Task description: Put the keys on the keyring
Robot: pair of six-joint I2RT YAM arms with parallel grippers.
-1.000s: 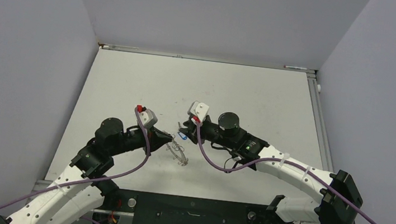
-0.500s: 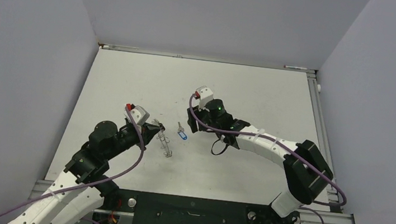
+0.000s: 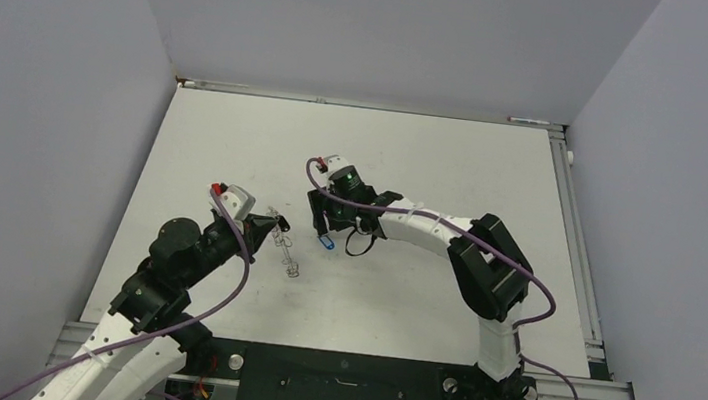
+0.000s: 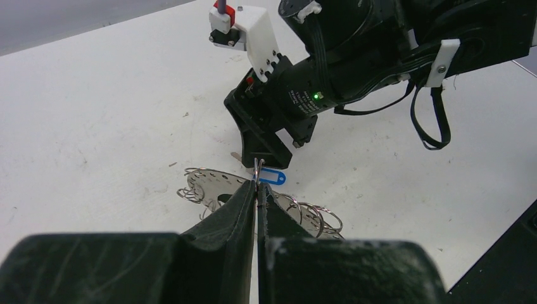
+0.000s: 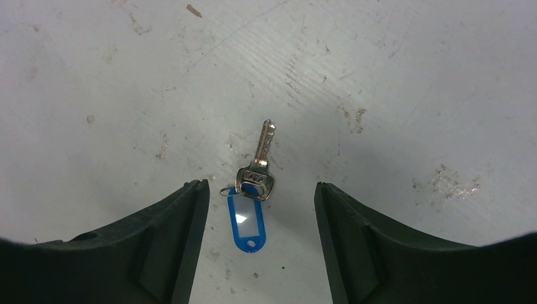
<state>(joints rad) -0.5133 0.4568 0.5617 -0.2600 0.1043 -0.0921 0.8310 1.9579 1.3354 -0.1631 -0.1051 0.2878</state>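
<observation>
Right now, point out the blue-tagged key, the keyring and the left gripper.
blue-tagged key (image 5: pixel 255 179): right wrist view, on its silver head.
keyring (image 4: pixel 212 182): left wrist view, on the flat band left of the fingers.
left gripper (image 4: pixel 256 189): left wrist view, at the closed fingertips pinching a wire loop.

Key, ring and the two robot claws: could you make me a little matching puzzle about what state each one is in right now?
Things:
1. left gripper
2. right gripper
3. blue-tagged key
4. keyring

States:
A. lying flat on the table, nothing holding it
B. open, one finger on each side of the key
C. shut tight
D. pinched at its edge, by a wire loop

Pairs: 1-C, 2-B, 3-A, 4-D
</observation>
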